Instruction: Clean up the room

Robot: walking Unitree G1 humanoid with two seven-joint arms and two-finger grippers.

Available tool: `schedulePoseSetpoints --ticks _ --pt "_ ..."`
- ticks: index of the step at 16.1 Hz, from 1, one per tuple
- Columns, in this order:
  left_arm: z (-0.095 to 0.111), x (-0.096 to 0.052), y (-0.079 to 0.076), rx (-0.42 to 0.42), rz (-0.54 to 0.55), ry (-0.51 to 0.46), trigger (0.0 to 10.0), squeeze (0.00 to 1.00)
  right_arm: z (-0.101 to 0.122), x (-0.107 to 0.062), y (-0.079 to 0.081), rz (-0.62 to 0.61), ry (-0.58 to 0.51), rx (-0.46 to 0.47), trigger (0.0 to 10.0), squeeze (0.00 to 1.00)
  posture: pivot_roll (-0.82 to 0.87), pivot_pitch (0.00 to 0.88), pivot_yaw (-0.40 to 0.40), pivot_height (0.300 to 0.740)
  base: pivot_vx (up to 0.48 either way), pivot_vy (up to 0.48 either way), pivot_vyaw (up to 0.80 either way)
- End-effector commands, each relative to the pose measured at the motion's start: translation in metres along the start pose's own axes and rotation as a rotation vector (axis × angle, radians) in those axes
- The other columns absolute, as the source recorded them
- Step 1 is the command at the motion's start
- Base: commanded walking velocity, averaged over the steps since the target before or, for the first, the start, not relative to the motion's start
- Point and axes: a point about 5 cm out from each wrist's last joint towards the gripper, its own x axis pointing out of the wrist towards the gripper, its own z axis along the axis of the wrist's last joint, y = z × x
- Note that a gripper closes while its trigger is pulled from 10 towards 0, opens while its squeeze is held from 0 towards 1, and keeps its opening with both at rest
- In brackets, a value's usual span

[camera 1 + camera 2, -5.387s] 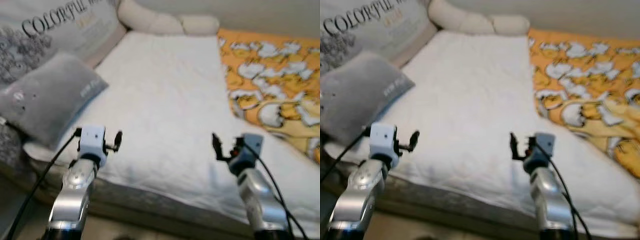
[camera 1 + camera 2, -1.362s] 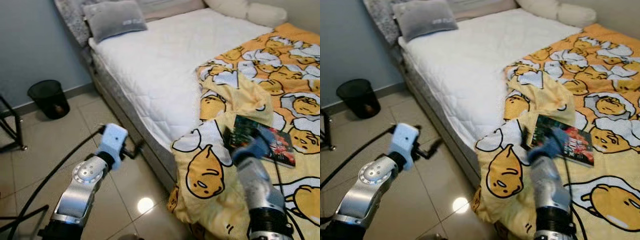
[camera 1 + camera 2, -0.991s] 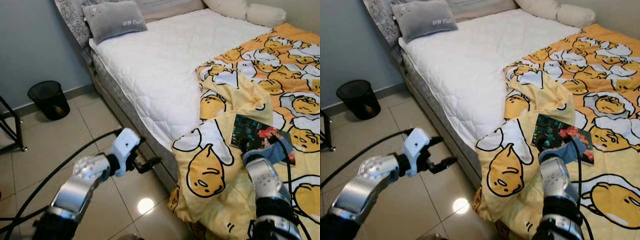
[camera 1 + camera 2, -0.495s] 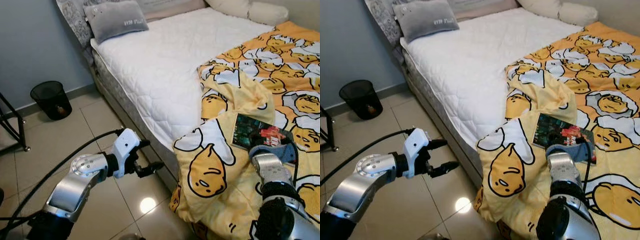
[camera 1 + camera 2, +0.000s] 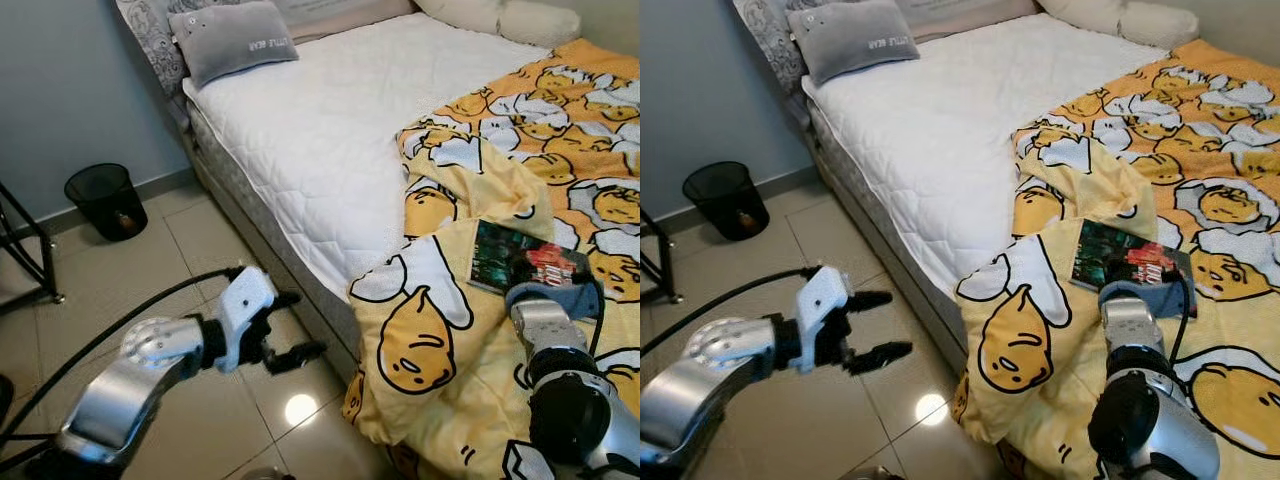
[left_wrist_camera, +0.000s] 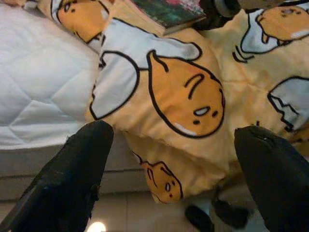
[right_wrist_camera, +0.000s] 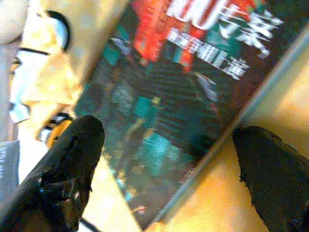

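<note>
One book [image 5: 527, 262] with a dark cover and white lettering on a red patch lies on the yellow egg-print blanket [image 5: 470, 330] on the bed [image 5: 330, 130]. The right pincer [image 7: 166, 159] hovers just over it, fingers apart. The left pincer [image 5: 292, 325] hangs spread over the floor [image 5: 120, 270]. One grey pillow [image 5: 232, 45], one black bin [image 5: 105, 198].

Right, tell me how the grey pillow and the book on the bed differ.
The grey pillow is soft and plump with small white lettering; the book is flat and dark with a red, busy cover. The pillow lies on bare white mattress at the head; the book lies on the yellow blanket. Both rest on the bed.
</note>
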Motion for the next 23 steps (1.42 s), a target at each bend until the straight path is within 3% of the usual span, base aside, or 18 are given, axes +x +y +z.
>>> schedulePoseSetpoints --ticks 1,6,7,12,15,17,19,20,23 --pt "0.001 -0.004 -0.003 0.0 -0.008 0.008 10.0 0.73 0.0 0.0 -0.004 -0.029 -0.013 0.0 10.0 0.0 0.03 0.035 0.081 0.74 0.0 0.0 0.0" --pt "0.0 -0.004 -0.008 -0.006 -0.016 0.024 10.0 0.73 0.005 -0.001 -0.017 -0.053 -0.051 -0.019 10.0 0.0 0.04 0.056 0.086 0.74 0.0 0.0 0.0" --pt "0.001 -0.007 -0.01 -0.009 -0.018 0.03 10.0 0.73 0.01 0.0 -0.015 -0.032 -0.083 0.049 10.0 0.0 0.06 0.075 0.092 0.74 0.0 0.0 0.0" --pt "0.002 -0.016 -0.015 -0.019 -0.023 0.048 10.0 0.73 0.023 0.001 -0.004 0.044 -0.157 0.187 10.0 0.0 0.11 0.099 0.1 0.74 0.0 0.0 0.0" --pt "0.002 -0.024 -0.018 -0.029 -0.016 0.06 10.0 0.73 0.043 0.001 0.014 0.135 -0.245 0.28 10.0 0.0 0.13 0.118 0.1 0.74 0.0 0.0 0.0" --pt "0.004 -0.026 -0.019 -0.03 -0.02 0.067 10.0 0.73 0.052 0.0 0.017 0.157 -0.283 0.31 10.0 0.0 0.14 0.125 0.102 0.74 0.0 0.0 0.0" --pt "0.005 -0.026 -0.02 -0.028 -0.021 0.064 10.0 0.73 0.055 0.0 0.018 0.171 -0.298 0.325 8.6 0.0 0.14 0.126 0.102 0.74 0.0 0.0 0.0" --pt "0.006 -0.026 -0.02 -0.028 -0.019 0.059 10.0 0.73 0.056 0.0 0.019 0.179 -0.298 0.328 4.9 0.0 0.14 0.128 0.104 0.74 0.0 0.0 0.0" --pt "0.009 -0.025 -0.02 -0.028 -0.014 0.047 10.0 0.73 0.056 0.0 0.019 0.181 -0.292 0.317 3.9 0.0 0.14 0.132 0.106 0.74 0.0 0.0 0.0"
